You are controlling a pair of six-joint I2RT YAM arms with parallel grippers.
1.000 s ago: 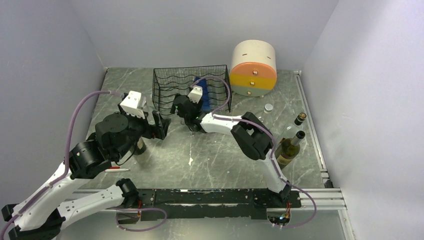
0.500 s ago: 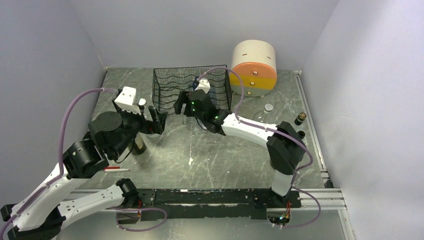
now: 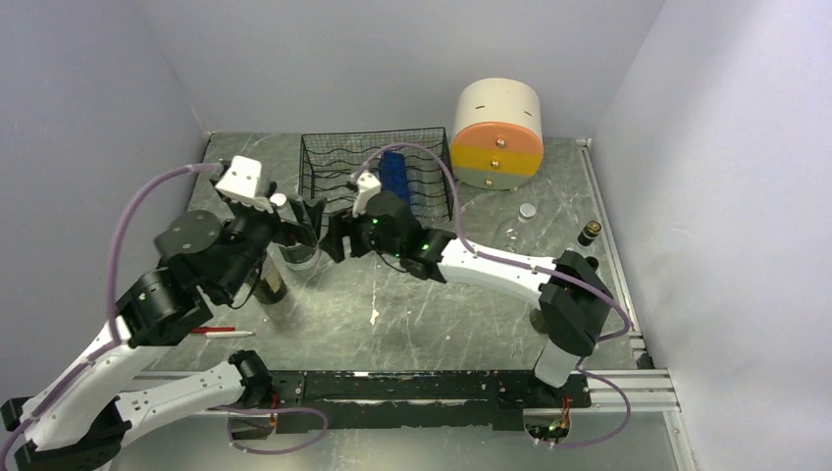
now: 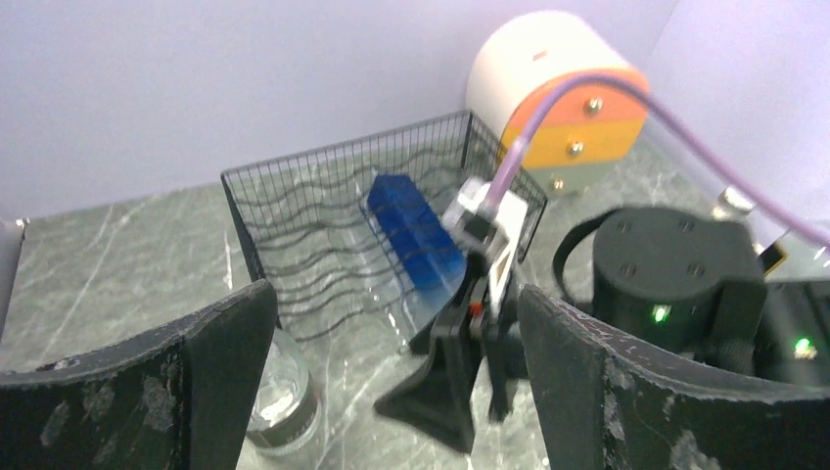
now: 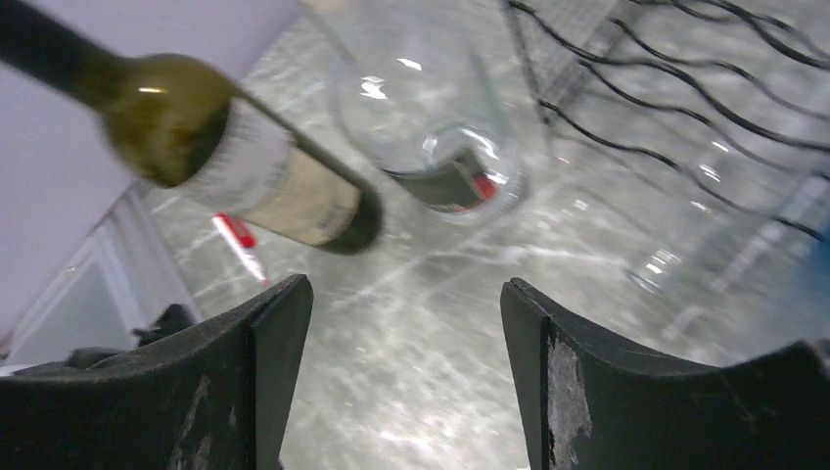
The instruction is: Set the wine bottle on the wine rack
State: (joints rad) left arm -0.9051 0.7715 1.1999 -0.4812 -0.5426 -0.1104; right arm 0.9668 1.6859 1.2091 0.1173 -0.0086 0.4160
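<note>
The black wire wine rack (image 3: 378,182) stands at the back middle with a blue box (image 3: 392,175) inside; it also shows in the left wrist view (image 4: 323,225). A dark green wine bottle (image 3: 274,286) with a cream label stands left of centre, partly hidden under my left arm; the right wrist view shows it (image 5: 245,166) beside a clear glass (image 5: 431,127). My left gripper (image 3: 299,226) is open and empty above the glass (image 3: 297,257). My right gripper (image 3: 336,235) is open and empty just right of the glass, in front of the rack's left corner.
A round cream, orange and yellow drawer unit (image 3: 497,132) stands right of the rack. A silver cap (image 3: 528,210) and a small dark bottle (image 3: 589,233) are at the right; another bottle top (image 3: 589,263) shows behind my right arm. A red pen (image 3: 221,332) lies near left.
My right gripper has swung left from the rack's front to beside the glass. My left gripper has lifted and shifted back, uncovering the glass.
</note>
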